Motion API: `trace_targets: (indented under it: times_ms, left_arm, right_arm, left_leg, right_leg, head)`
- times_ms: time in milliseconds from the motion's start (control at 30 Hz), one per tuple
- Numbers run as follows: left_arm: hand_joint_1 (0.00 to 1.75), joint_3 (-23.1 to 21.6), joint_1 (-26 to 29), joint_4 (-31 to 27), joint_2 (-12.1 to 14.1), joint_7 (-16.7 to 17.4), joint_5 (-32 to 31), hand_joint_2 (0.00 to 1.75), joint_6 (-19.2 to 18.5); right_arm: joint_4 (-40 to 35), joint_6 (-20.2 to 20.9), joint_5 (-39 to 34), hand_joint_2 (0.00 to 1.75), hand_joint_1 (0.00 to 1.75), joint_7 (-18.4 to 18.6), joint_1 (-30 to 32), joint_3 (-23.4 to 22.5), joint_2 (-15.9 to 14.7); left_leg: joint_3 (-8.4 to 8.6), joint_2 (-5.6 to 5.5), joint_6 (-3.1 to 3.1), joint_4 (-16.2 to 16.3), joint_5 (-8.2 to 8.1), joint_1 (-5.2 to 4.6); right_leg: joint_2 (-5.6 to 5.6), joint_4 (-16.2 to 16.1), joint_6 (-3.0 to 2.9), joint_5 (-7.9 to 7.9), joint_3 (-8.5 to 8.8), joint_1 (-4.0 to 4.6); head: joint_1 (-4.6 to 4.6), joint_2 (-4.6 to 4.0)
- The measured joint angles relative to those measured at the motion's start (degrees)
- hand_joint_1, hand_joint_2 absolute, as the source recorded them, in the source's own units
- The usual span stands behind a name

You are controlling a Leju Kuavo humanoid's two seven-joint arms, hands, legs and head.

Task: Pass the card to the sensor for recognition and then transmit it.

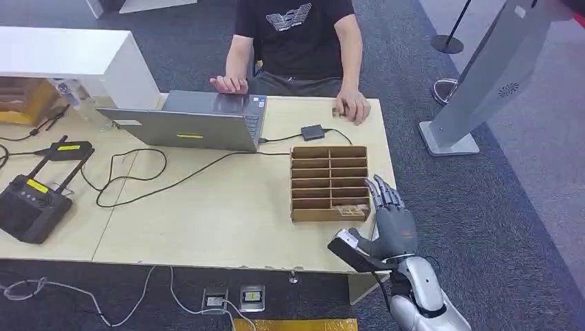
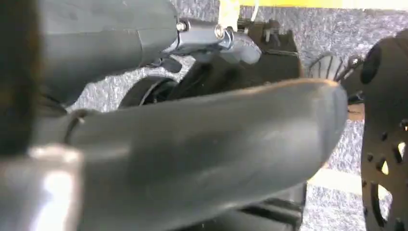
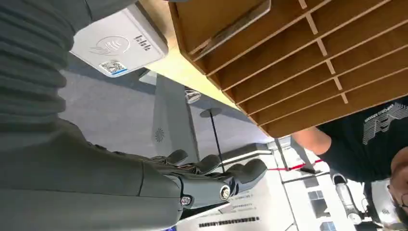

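A wooden box (image 1: 330, 181) with several compartments stands near the table's right edge. A card (image 1: 350, 208) lies in its nearest right compartment; in the right wrist view this card (image 3: 231, 30) leans inside the box (image 3: 312, 57). A white sensor (image 3: 120, 48) with a contactless symbol sits by the box at the table's front edge, and is mostly hidden beneath my right hand (image 1: 393, 224) in the head view. That right hand (image 3: 207, 178) is raised beside the box, fingers spread, holding nothing. My left hand (image 2: 207, 144) hangs over the carpet with nothing in it.
A person sits at the far side of the table (image 1: 207, 214), one hand on a laptop (image 1: 200, 121), the other resting on the tabletop. A small black box (image 1: 312, 132) with a cable, a remote controller (image 1: 31, 200) and a grey kiosk (image 1: 483, 76) are around.
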Motion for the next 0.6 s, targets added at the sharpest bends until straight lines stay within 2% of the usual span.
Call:
trace_targets:
  times_ms: [300,433,600]
  left_arm:
    - [0.00,0.02,-0.01,1.73,-0.55,-0.31,-0.81,0.00,0.59]
    - [0.00,0.17,-0.13,1.64,-0.90,2.69,-0.72,0.00,0.13]
    - [0.00,0.17,-0.17,1.70,-0.96,1.73,-1.59,0.00,0.13]
  right_arm:
    - [2.93,-1.97,2.67,1.75,0.00,-0.06,-0.15,0.85,0.52]
    - [3.32,-0.92,3.22,1.75,0.00,0.51,-0.52,0.96,0.94]
    - [4.02,-1.07,4.40,1.75,0.00,0.33,-0.99,1.16,1.49]
  left_leg:
    - [0.00,0.00,0.00,0.00,0.00,0.01]
    - [0.01,0.00,0.00,0.00,0.00,0.00]
    - [0.01,0.00,0.00,0.00,0.00,0.00]
  right_leg:
    - [0.00,0.00,0.00,0.00,0.00,0.01]
    - [0.00,0.00,0.00,0.00,0.00,0.00]
    - [0.00,0.00,0.00,0.00,0.00,0.00]
  head:
    - [0.04,0.00]
    - [0.00,0.00]
    - [0.02,0.00]
